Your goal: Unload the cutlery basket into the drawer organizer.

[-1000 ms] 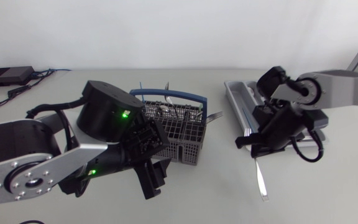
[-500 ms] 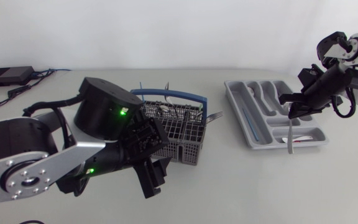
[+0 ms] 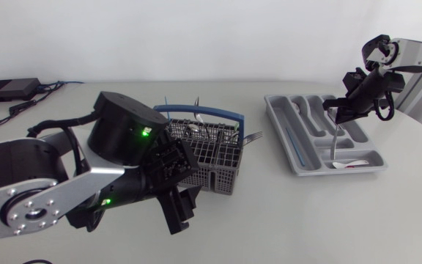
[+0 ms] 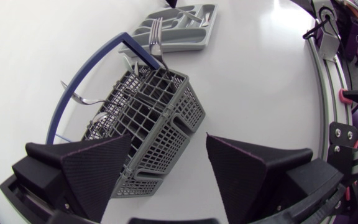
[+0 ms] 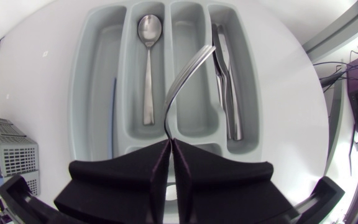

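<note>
The grey cutlery basket point(image 3: 209, 155) with its blue handle point(image 3: 196, 112) stands mid-table and holds several utensils. My left gripper point(image 3: 180, 209) hangs open just in front of it; in the left wrist view the basket point(image 4: 151, 118) lies ahead of the spread fingers point(image 4: 98, 168). The grey drawer organizer point(image 3: 297, 154) lies to the right. Above it, my right gripper point(image 3: 341, 111) is shut on a silver utensil point(image 3: 335, 139) that hangs down. From the right wrist, the utensil point(image 5: 185, 78) is over the compartment between a spoon point(image 5: 146, 62) and knives point(image 5: 225, 81).
A black box point(image 3: 9, 89) with cables sits at the back left of the table. A thin blue item point(image 5: 112, 112) lies in the organizer's side compartment. A white and red item point(image 3: 352, 163) lies in its front compartment. A fork point(image 4: 156, 40) sticks up from the basket.
My right arm has carried the silver utensil from over the table in front of the organizer up and back to above the organizer. The left arm and basket have not moved.
</note>
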